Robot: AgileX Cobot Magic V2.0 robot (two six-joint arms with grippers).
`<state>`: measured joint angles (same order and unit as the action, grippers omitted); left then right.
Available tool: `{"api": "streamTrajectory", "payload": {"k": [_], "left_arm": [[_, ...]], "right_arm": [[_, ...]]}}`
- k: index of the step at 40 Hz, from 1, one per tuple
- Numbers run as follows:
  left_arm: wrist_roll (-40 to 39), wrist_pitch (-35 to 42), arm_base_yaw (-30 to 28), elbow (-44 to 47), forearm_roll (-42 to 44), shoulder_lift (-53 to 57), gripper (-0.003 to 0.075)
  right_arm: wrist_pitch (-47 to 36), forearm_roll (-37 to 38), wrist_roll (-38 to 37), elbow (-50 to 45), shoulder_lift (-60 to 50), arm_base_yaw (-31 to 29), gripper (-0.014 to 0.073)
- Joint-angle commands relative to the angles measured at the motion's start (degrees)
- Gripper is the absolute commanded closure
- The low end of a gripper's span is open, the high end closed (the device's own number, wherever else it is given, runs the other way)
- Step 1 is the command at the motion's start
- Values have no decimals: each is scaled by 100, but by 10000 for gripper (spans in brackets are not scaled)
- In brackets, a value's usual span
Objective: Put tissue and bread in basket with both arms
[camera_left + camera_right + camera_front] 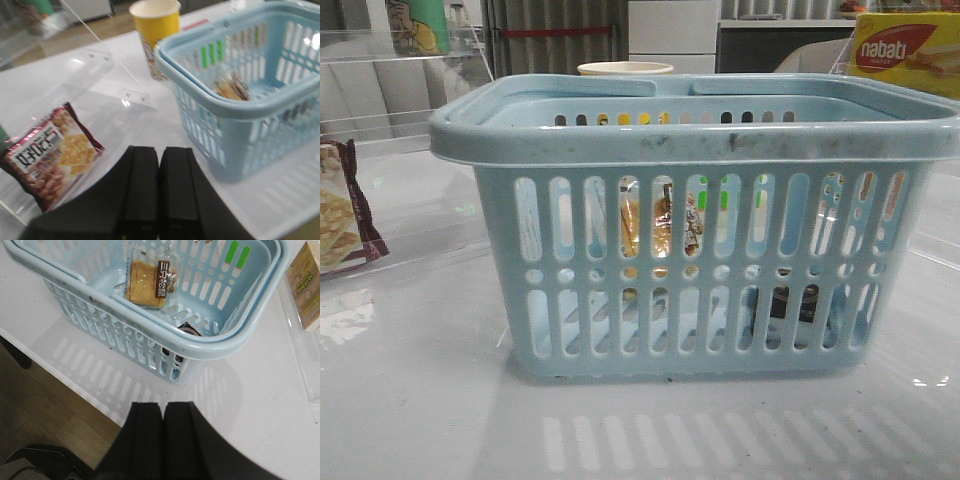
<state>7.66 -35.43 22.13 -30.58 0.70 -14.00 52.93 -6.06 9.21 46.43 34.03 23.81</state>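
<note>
The light-blue basket (700,135) stands in the middle of the white table. The bread (148,282), golden-brown in a clear bag with a dark label, lies on the basket's floor; it also shows through the slots in the front view (660,225) and in the left wrist view (231,90). The tissue (189,330), a small dark pack, lies in a basket corner, mostly hidden by the rim; it shows through the slots in the front view (793,301). My left gripper (159,150) is shut and empty, outside the basket. My right gripper (164,405) is shut and empty, near the table's edge.
A maroon-edged cracker packet (50,157) lies left of the basket, also in the front view (342,210). A yellow paper cup (156,30) stands behind the basket. A yellow nabati box (905,50) sits at the back right. Clear acrylic panels (107,80) stand on the table.
</note>
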Motion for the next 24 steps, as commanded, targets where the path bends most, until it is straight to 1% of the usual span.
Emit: {"api": "streamTrajectory", "payload": {"k": [1,4,6,8,14,17,18,19,24], "left_arm": [[-25,1343,-656,595,-173,403,629],[-25,1928,-1300,1473,-623,1047,629],[-25,2208,-1607,1982,-753,1355,629],[-25,2500,-1757,2288,-799,1515,629],[-25,3543,-1826,2881,-839,1527,629],[-25,3837,-1826,3078,-839,1538,629],[-25,3920,-1826,3109,-839,1539,629],[-18,3806,-1826,3095,-813,1539,629],[-2,3856,-1803,3095,-555,1539,629]], "right_arm": [[-357,-5,-19,154,5,-5,537],[-357,-5,-19,154,5,-5,537],[-357,-5,-19,154,5,-5,537],[-357,-5,-19,154,5,-5,537],[-335,-5,-19,154,5,-5,537],[-335,-5,-19,154,5,-5,537],[-335,-5,-19,154,5,-5,537],[-335,-5,-19,154,5,-5,537],[-316,-5,-19,154,5,-5,537]]}}
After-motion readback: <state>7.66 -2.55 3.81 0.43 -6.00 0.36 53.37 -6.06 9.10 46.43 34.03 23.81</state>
